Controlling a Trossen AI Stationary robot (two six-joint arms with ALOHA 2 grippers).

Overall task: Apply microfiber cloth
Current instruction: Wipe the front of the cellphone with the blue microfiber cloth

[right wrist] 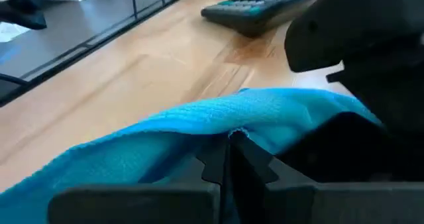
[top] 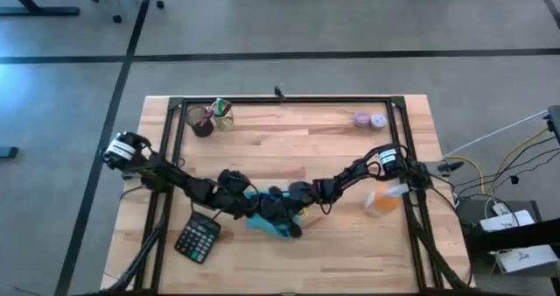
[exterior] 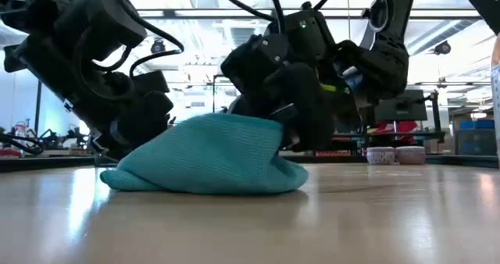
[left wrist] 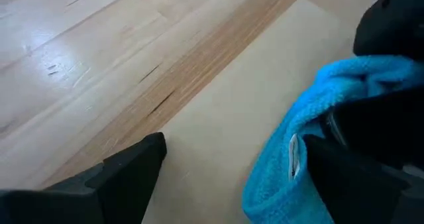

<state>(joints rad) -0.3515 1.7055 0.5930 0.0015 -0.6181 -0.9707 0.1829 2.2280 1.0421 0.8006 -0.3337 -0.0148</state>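
Observation:
The turquoise microfiber cloth (top: 267, 219) lies bunched in a mound (exterior: 205, 155) on the wooden table, near its front middle. My right gripper (right wrist: 227, 163) reaches in from the table's right and is shut on the cloth's top. My left gripper (left wrist: 232, 177) comes from the left and stands open at the cloth's left side. One of its fingers (left wrist: 361, 181) is close against a hanging fold of the cloth (left wrist: 291, 158); whether it touches, I cannot tell. My right gripper pinches an upper fold of the cloth (right wrist: 233, 135) between its two shut fingers. It comes slanting down from the table's right side. The cloth is drawn up into a peak (exterior: 262, 122) at the fingers, while its lower part (exterior: 195, 182) rests slack on the table.
A black calculator (top: 199, 240) lies to the near left of the cloth. An orange bottle (top: 385, 200) lies at the right by the right arm. Two cups (top: 210, 119) stand at the far left, and small containers (top: 369, 119) at the far right.

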